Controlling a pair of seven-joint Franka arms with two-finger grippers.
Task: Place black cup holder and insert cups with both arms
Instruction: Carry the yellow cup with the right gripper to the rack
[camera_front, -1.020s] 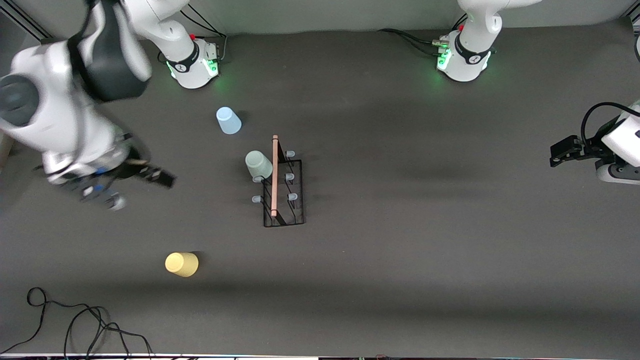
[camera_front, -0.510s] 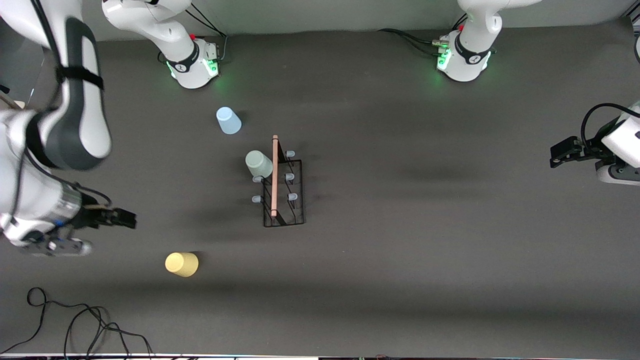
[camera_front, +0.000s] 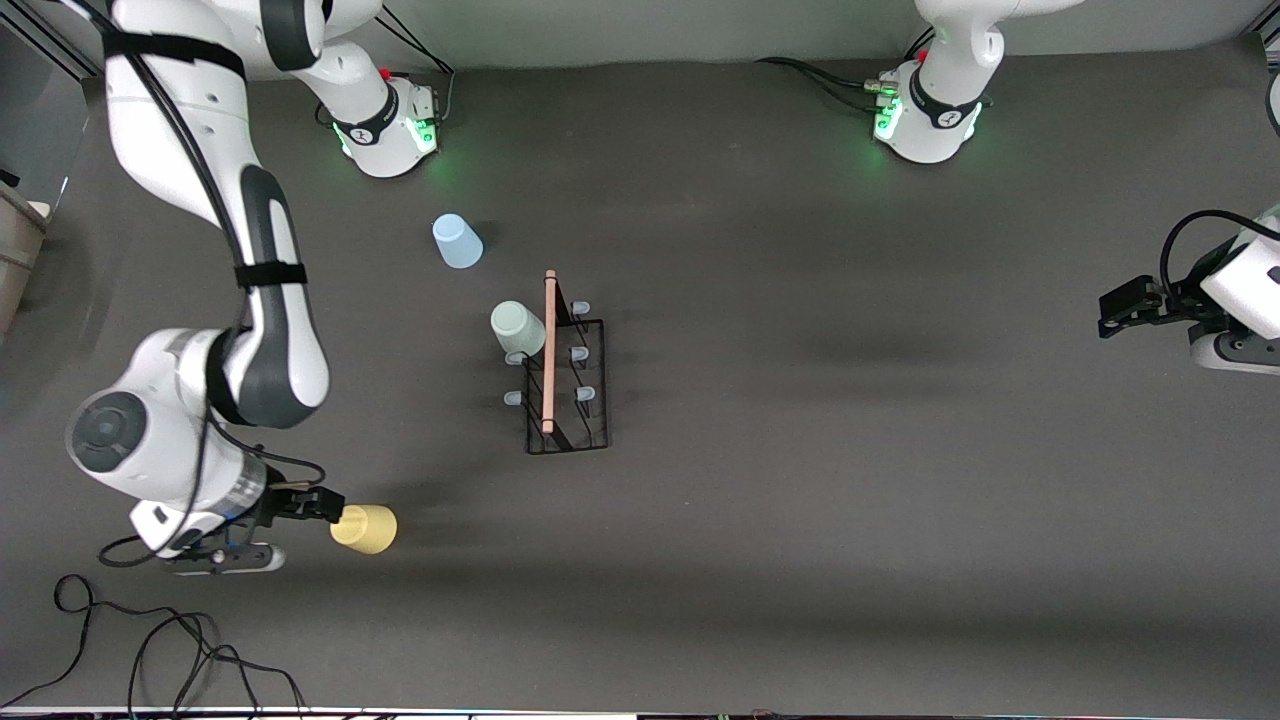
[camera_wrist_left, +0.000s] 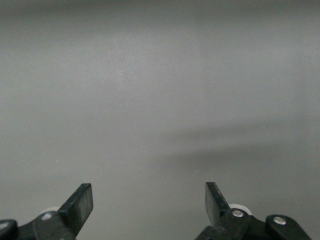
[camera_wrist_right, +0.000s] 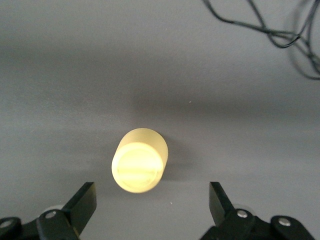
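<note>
Right claw (camera_front: 330, 508), fingers spread wide and holding nothing, just beside yellow cup (camera_front: 364, 528) upside down near table (camera_front: 800, 550) edge closest to front camera. Mint cup (camera_front: 517, 328) on black cup holder (camera_front: 566, 375) mid-table; blue cup (camera_front: 456, 241) nearer right arm's base. Left claw (camera_front: 1112, 312) waiting, spread, empty.

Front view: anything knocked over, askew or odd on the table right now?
Nothing stands out. The black wire cup holder stands upright with the pale mint plastic cup on a peg; the light blue and yellow plastic cups sit upside down, apart.
</note>
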